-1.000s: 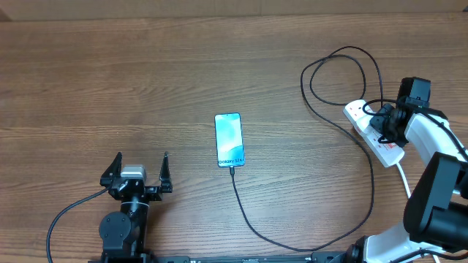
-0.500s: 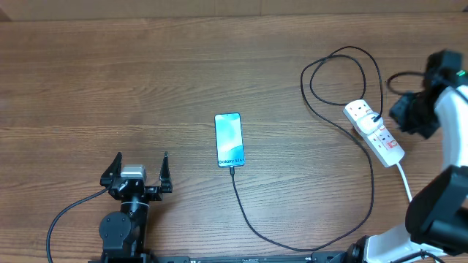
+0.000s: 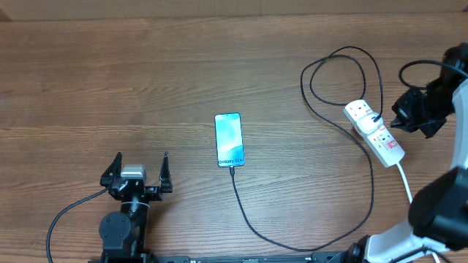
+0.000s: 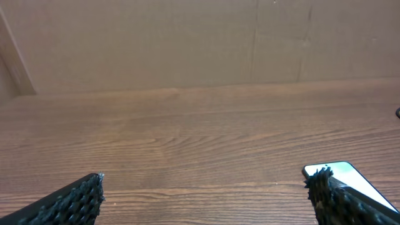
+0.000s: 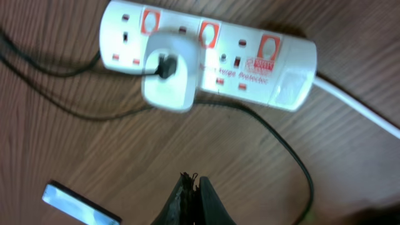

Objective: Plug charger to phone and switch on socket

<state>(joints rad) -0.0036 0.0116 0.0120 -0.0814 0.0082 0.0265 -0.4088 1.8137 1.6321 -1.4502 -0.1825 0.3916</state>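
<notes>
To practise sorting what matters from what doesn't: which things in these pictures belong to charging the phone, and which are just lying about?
Belongs to the job:
- phone
- black charger cable
- white power strip
- white plug adapter seated in the strip

Just there:
- wooden table
- cardboard wall behind it

The brown wood-grain worktop [image 3: 110, 73] looked smooth and matt. Just ahead of the right end effector [image 5: 191, 181], the white elongated plastic power strip [image 5: 287, 62] shone glossy, as did the white plastic plug adapter [image 5: 169, 87] on it. The thin black cable [image 3: 373, 184] looked matt and rubbery. Right of the left end effector [image 4: 203, 190], whose black fingers [image 4: 78, 201] were rough and toothed, the slim rectangular phone [image 3: 228, 139] had a glassy screen.
</notes>
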